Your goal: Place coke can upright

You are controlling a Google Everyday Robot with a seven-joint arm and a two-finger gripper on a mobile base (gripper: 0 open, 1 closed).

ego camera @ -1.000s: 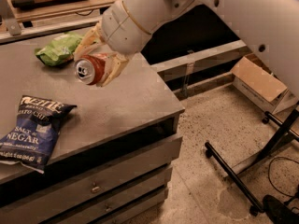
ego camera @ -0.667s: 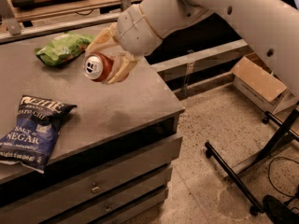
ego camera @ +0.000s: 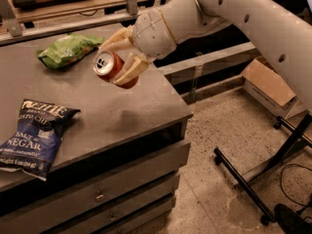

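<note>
- The hand (ego camera: 110,63) sits at about 10 o'clock from the middle of the view, over the far part of the grey worktop (ego camera: 122,112).
- Its two pale fingers (ego camera: 127,72) are clamped on the coke can (ego camera: 114,70), one along the can's upper side and one along its lower side.
- The coke can is tilted rather than upright. Its silver top with the pull tab faces toward 10 o'clock and its red body runs back toward 4 o'clock, into the hand.
- The can appears to be held off the worktop, and a soft shadow lies on the surface at about 5 o'clock from it.
- The white arm (ego camera: 243,21) comes in from 2 o'clock and ends in a rounded wrist just behind the hand.
- A green chip bag (ego camera: 68,49) lies on the worktop at 10 o'clock from the can, near it but apart.
- A blue chip bag (ego camera: 35,136) lies flat by the near edge, at 7 o'clock from the can and well apart.
- Drawers (ego camera: 100,197) front the worktop below.
- A cardboard box (ego camera: 270,84) rests on the speckled floor at 3 o'clock.
</note>
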